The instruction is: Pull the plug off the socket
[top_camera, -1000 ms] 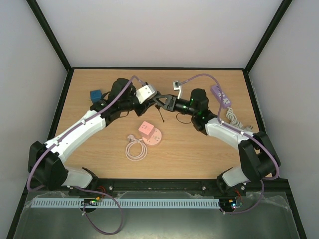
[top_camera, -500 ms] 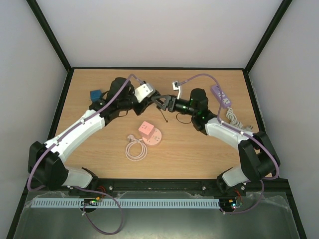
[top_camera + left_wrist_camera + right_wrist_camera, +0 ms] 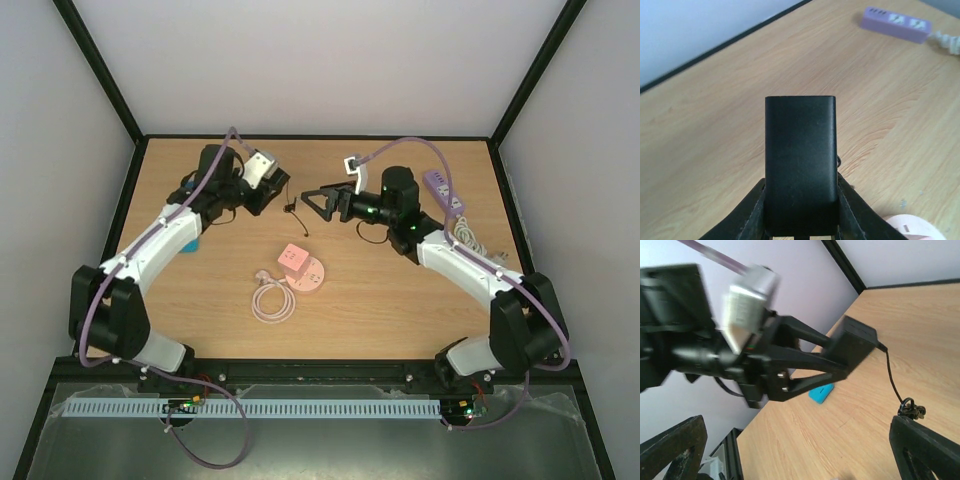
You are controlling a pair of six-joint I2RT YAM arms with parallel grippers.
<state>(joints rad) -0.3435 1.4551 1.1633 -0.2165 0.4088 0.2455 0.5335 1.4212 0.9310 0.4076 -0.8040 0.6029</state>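
- Where is the plug?
- The black plug block (image 3: 800, 160) is off the table (image 3: 400, 300), above its far-left part, clamped in the left gripper (image 3: 270, 192). Its thin cable (image 3: 888, 371) dangles.
- And the right gripper (image 3: 315, 200)?
- Jaws wide apart, empty, just beside the block.
- Surroundings?
- A purple power strip (image 3: 441, 190) lies by the right edge.

My left gripper (image 3: 801, 200) clamps the black adapter (image 3: 800, 145), held aloft; my right gripper (image 3: 312, 202) faces it, jaws spread wide.
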